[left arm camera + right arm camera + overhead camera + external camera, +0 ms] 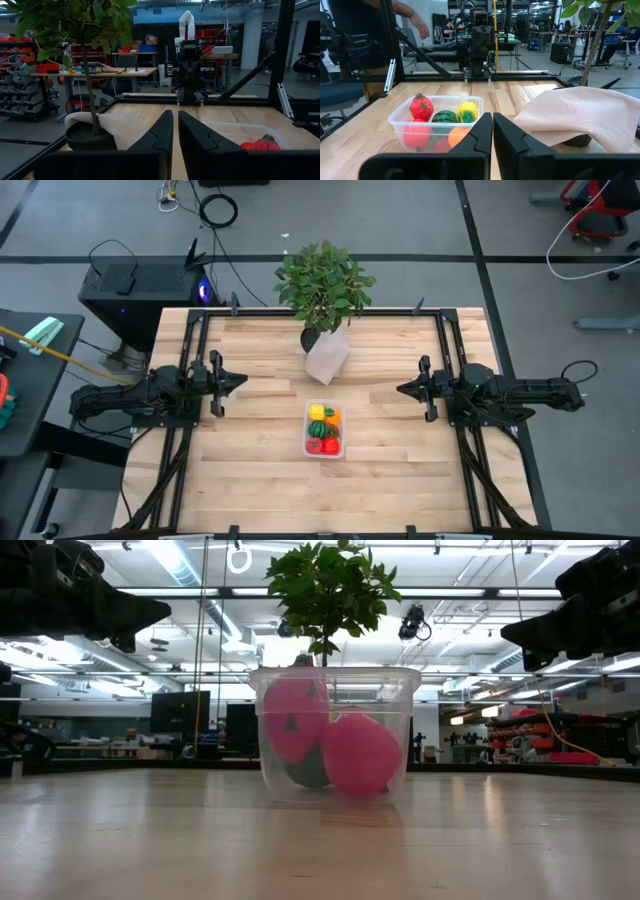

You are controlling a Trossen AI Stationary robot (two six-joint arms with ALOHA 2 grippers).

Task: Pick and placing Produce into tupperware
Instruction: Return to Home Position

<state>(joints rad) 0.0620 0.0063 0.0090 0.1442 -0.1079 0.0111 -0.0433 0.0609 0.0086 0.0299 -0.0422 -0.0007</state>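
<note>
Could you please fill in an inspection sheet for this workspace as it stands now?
Surface: wooden table, no spills seen.
Job's things: tupperware at table centre, holding the produce; none seen outside it.
Clutter: potted plant in pale wrap behind the tub.
Grippers: left gripper and right gripper shut, empty, either side of the tub.
Cables: black loops and a white cable on the floor.
Surroundings: computer case beyond the table; a person in the room.
</note>
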